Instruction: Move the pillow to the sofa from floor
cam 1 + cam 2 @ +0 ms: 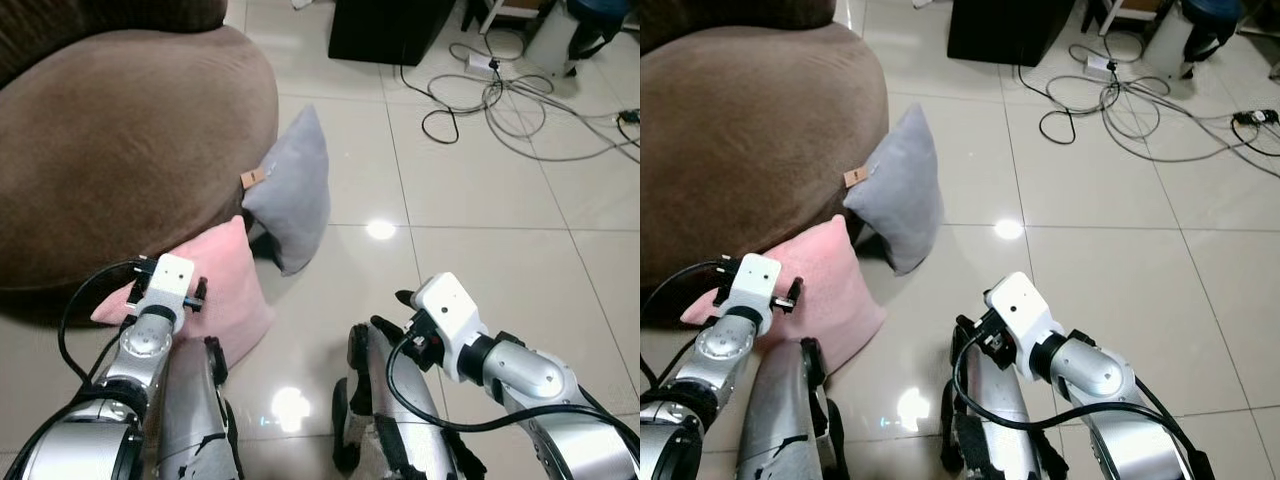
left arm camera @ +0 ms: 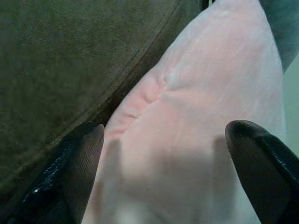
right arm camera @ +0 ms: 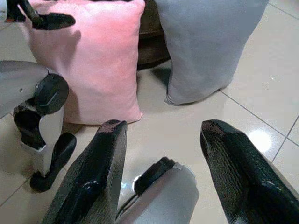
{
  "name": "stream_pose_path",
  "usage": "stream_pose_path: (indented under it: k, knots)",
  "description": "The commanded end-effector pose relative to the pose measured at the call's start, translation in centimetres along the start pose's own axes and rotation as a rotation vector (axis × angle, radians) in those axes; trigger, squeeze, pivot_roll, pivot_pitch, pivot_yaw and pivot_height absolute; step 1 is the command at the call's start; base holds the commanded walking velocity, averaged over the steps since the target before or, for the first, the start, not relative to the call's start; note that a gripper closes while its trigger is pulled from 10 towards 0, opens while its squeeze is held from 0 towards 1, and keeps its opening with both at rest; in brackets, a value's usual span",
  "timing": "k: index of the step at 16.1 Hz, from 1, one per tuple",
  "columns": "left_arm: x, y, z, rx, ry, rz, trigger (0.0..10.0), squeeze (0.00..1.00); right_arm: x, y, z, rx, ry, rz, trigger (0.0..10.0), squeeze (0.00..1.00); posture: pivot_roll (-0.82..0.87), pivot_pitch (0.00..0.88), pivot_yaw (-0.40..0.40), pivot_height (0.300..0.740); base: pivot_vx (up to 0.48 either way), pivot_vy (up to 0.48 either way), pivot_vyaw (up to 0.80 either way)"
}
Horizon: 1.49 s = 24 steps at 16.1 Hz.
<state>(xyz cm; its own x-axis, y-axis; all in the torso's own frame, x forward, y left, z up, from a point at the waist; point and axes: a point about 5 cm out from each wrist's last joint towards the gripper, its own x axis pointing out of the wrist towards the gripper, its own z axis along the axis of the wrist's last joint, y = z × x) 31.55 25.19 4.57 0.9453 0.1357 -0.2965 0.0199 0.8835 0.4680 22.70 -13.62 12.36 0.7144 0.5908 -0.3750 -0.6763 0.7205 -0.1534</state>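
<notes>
— Against the brown suede sofa (image 1: 110, 140), what leans there?
— A soft pink square pillow (image 1: 225, 285) on the glossy tiled floor (image 1: 480, 260), a grey pillow (image 1: 295, 190) beside it.
— And the claws?
— The left claw (image 2: 163, 172) hovers over the pink pillow, fingers apart; the right claw (image 3: 161, 154), also spread, hangs above the floor.

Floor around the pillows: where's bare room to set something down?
Bare tile runs from the grey pillow right, up to the cable tangle. Crowded at the sofa base: pink pillow and grey pillow lean there, open left claw at the pink one.
</notes>
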Motion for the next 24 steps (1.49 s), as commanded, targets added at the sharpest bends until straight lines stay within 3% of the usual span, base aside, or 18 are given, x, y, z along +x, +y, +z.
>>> stream_pose_path:
  k: [1, 2, 7, 8, 18, 21, 22, 24]
  knots:
    - [0.1, 0.0, -0.1, 0.054, 0.022, -0.012, 10.0, 0.43, -0.9, -0.4, 0.0, 0.002, -0.001, -0.009, 10.0, 0.0, -0.23, 0.276, -0.135, 0.548, 0.0, 0.0, 0.0]
    - [0.2, -0.1, -0.1, 0.058, 0.032, -0.032, 10.0, 1.0, -1.1, -0.5, 0.1, -0.003, -0.001, -0.008, 10.0, 0.0, -0.24, 0.277, -0.142, 0.548, 0.0, 0.0, 0.0]
    - [0.3, 0.4, -0.8, 0.144, 0.14, 0.0, 10.0, 1.0, -2.1, -1.1, 1.3, -0.052, -0.013, 0.009, 10.0, 0.0, -0.28, 0.297, -0.158, 0.548, 0.0, 0.0, 0.0]
    - [0.0, 0.1, -1.5, 0.161, 0.177, -0.014, 10.0, 0.0, -2.6, -0.9, 1.6, -0.069, -0.011, 0.02, 10.0, 0.0, -0.29, 0.289, -0.169, 0.548, 0.0, 0.0, 0.0]
    - [-1.0, -0.7, -3.6, 0.262, 0.254, -0.065, 10.0, 0.0, -4.6, 0.5, 1.9, -0.118, 0.02, 0.128, 10.0, 0.0, -0.29, 0.289, -0.208, 0.548, 0.0, 0.0, 0.0]
    - [-1.0, -0.2, -3.8, 0.358, 0.254, -0.045, 9.5, 0.0, -4.9, 0.4, 2.1, -0.122, 0.02, 0.125, 10.0, 0.0, -0.3, 0.283, -0.213, 0.548, 0.0, 0.0, 0.0]
    - [-1.0, 0.2, -3.7, 0.388, 0.253, -0.024, 3.1, 0.0, -5.1, 0.5, 2.1, -0.127, 0.025, 0.125, 10.0, 0.0, -0.29, 0.284, -0.215, 0.548, 0.0, 0.0, 0.0]
    - [-1.0, 0.3, -3.7, 0.412, 0.256, -0.01, 0.0, 0.0, -5.2, 0.7, 2.1, -0.132, 0.032, 0.13, 10.0, 0.0, -0.3, 0.287, -0.216, 0.548, 0.0, 0.0, 0.0]
